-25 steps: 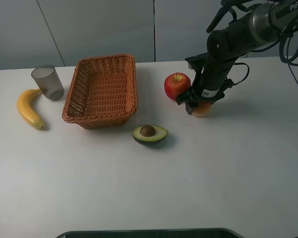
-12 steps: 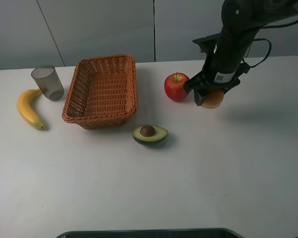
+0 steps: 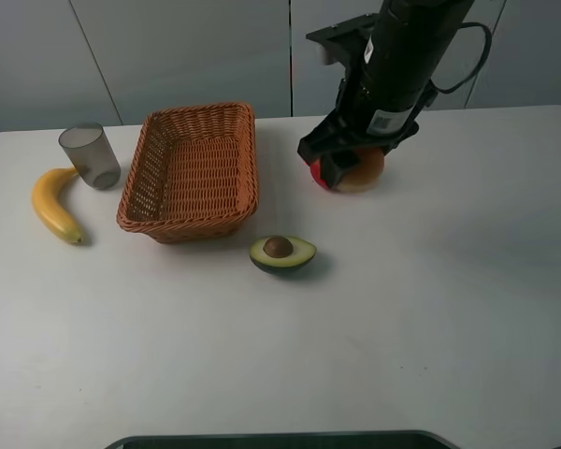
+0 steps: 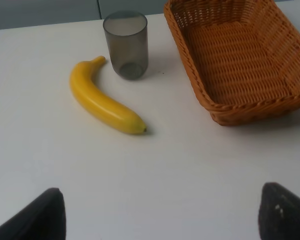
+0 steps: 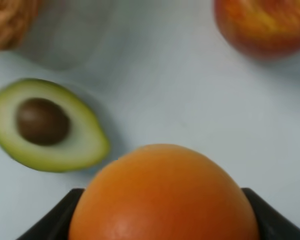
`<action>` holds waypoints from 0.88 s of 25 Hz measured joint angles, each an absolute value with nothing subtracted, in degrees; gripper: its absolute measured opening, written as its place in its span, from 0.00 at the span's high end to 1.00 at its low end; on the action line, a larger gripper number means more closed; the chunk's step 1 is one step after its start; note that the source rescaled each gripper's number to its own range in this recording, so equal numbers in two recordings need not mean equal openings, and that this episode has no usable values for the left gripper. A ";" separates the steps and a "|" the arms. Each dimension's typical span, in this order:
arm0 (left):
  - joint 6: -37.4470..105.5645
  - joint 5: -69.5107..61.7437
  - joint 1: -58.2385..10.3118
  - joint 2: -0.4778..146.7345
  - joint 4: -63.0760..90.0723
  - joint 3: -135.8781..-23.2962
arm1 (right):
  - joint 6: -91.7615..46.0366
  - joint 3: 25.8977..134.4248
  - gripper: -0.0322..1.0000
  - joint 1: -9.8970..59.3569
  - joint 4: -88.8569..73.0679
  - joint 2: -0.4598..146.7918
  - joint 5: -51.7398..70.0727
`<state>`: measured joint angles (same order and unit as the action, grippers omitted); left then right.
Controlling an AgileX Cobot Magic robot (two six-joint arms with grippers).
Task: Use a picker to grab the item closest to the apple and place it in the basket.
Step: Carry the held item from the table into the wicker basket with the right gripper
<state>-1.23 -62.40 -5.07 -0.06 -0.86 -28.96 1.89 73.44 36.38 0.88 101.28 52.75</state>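
Observation:
My right gripper (image 3: 348,168) is shut on an orange (image 3: 362,170) and holds it in the air, above and in front of the red apple (image 3: 316,172), which shows only as a sliver past the gripper. In the right wrist view the orange (image 5: 162,195) fills the space between the dark fingers (image 5: 50,220), with the apple (image 5: 265,25) and the table below. The wicker basket (image 3: 194,170) stands to the left, nothing in it. My left gripper (image 4: 160,212) hangs open over bare table near the banana (image 4: 102,102).
A halved avocado (image 3: 282,253) with its pit lies in front of the basket. A yellow banana (image 3: 54,204) and a grey cup (image 3: 90,155) sit at the far left. A dark edge (image 3: 280,440) runs along the table's front.
My right gripper has risen with the orange off the table and swung left, now covering most of the apple. The left arm has not moved.

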 joint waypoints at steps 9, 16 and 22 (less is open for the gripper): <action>-1.23 -62.40 -5.07 -0.06 -0.86 -28.96 | 0.69 91.29 0.96 46.38 -0.31 112.09 52.75; -1.23 -62.40 -5.07 -0.06 -0.86 -28.96 | 0.00 107.21 0.96 49.05 -1.99 122.86 52.35; -1.23 -62.40 -5.07 -0.06 -0.86 -28.96 | 0.00 110.47 0.96 48.93 -1.39 126.56 45.84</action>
